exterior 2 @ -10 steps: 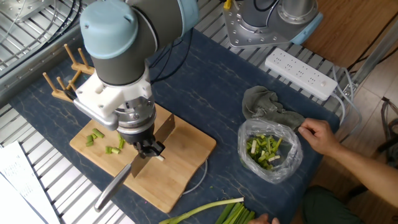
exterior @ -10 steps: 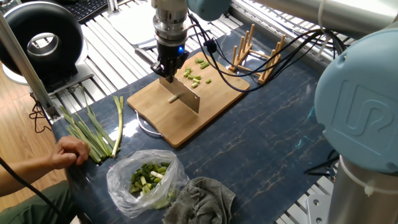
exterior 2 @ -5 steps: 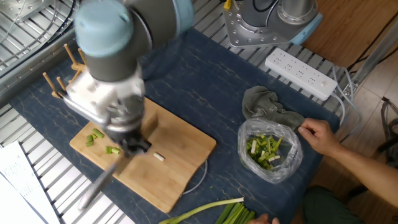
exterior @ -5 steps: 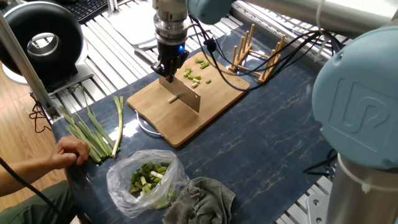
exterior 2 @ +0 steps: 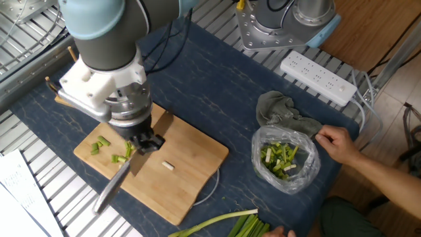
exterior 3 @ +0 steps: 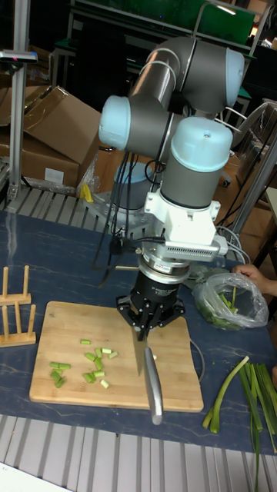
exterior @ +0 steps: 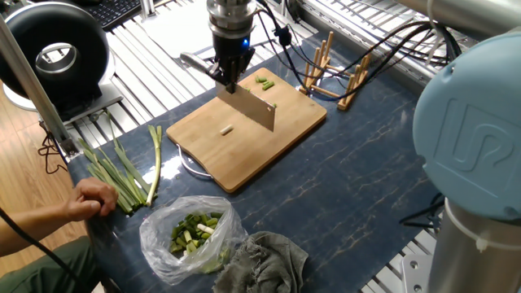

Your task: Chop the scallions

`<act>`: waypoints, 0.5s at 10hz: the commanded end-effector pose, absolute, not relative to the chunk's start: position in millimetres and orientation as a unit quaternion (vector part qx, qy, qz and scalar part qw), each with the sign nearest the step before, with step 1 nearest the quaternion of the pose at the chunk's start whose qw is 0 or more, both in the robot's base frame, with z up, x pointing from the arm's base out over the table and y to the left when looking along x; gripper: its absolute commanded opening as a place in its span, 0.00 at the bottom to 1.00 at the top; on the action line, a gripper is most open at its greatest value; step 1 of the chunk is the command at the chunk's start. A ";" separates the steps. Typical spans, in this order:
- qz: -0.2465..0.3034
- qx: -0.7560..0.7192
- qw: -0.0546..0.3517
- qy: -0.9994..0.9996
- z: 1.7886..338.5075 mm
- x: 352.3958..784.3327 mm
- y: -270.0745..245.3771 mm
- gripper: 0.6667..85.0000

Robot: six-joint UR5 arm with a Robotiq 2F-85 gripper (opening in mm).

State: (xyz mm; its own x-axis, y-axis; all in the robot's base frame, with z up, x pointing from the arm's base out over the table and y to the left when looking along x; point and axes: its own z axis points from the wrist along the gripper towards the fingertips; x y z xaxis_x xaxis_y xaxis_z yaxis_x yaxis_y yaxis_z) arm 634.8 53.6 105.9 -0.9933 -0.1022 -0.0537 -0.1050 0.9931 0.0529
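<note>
Gripping knife, tool clamped shut above cutting board.

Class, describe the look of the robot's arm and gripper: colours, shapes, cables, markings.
The arm is built of bulky grey tube segments with rounded light-blue joint caps, one embossed with a UR logo. A white wrist block carries a black gripper with a blue indicator light. Black cables loop along the arm.

Beneath the fingers, a matt pale wooden cutting board was seen on a dark, marbled, slightly glossy tabletop. The knife held in them showed smooth grey metal. Farther from them, a clear glossy plastic bag and rumpled grey cloth were noted.
</note>
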 end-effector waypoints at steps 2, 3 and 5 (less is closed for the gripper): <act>0.057 -0.016 0.028 0.998 99.0 632.9 81.3 0.01; 0.057 -0.015 0.030 0.998 95.5 633.6 82.5 0.01; 0.055 -0.014 0.035 0.998 88.1 636.1 85.2 0.01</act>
